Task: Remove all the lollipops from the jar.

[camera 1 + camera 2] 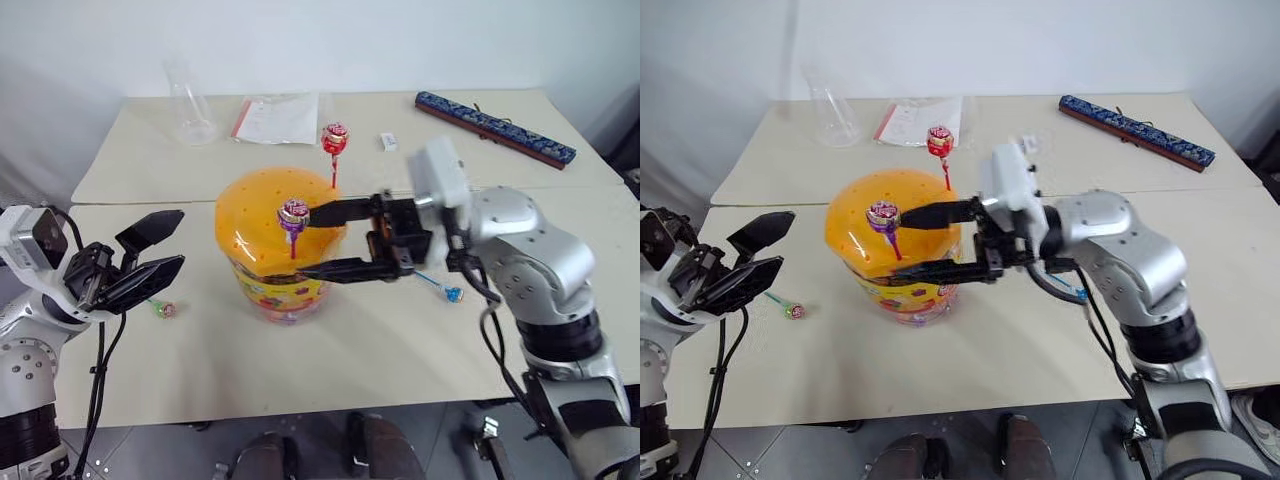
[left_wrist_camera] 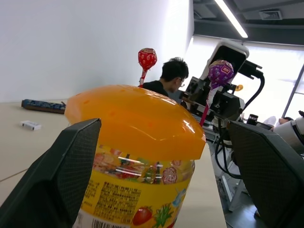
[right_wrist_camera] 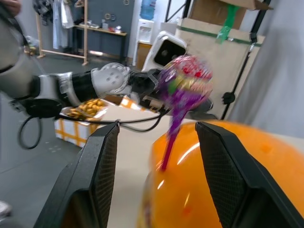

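Note:
The jar (image 1: 283, 285), a clear tub with a domed orange lid (image 2: 133, 114), stands mid-table. Two lollipops stand in the lid's holes: a purple one (image 1: 293, 214) at the near side and a red one (image 1: 334, 139) at the far side. A green lollipop (image 1: 165, 309) lies on the table to the jar's left, and a blue one (image 1: 452, 293) to its right. My right gripper (image 1: 308, 243) reaches in level from the right, open, one finger on either side of the purple lollipop (image 3: 184, 78) without touching it. My left gripper (image 1: 183, 238) is open, just left of the jar.
A clear plastic cup (image 1: 192, 108), a plastic sleeve with paper (image 1: 276, 119), a small white packet (image 1: 388, 142) and a long blue patterned box (image 1: 495, 127) lie on the far table. A seam joins the two tables. A person sits in the background (image 2: 172, 76).

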